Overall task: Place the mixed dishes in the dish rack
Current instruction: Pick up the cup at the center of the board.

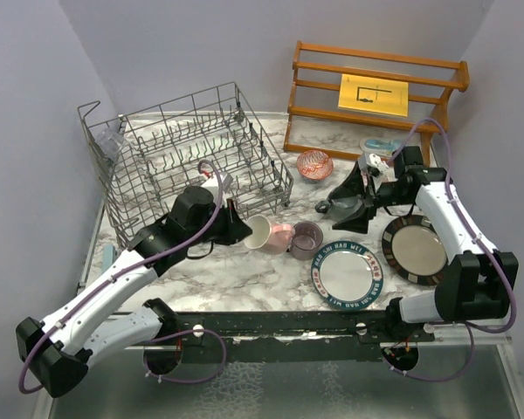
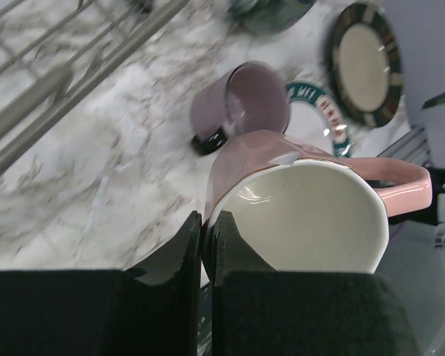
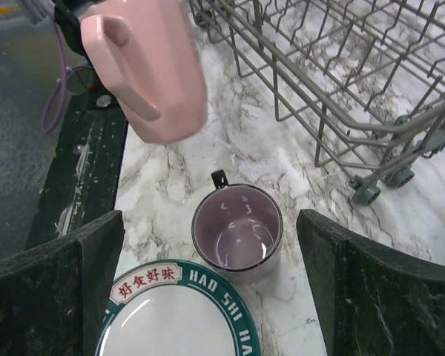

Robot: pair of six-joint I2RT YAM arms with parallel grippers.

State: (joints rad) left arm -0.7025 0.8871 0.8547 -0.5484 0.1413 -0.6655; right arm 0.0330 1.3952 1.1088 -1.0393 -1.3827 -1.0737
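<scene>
My left gripper (image 1: 241, 229) is shut on the rim of the pink mug (image 1: 273, 236). It holds the mug on its side just in front of the grey wire dish rack (image 1: 157, 131). In the left wrist view the fingers (image 2: 185, 245) pinch the mug's rim (image 2: 304, 215). The mauve mug (image 1: 306, 240) stands upright beside it on the table. My right gripper (image 1: 348, 204) is open and empty. In the right wrist view it (image 3: 210, 226) faces the mauve mug (image 3: 237, 233). The pink mug (image 3: 152, 67) hangs above it there.
The blue-rimmed lettered plate (image 1: 347, 273) and the dark-rimmed beige plate (image 1: 415, 250) lie flat at the front right. A red-patterned bowl (image 1: 314, 163) sits behind them. The wooden slatted shelf (image 1: 375, 87) with a yellow card stands at the back right. A clear item (image 1: 112, 144) sits in the rack's left corner.
</scene>
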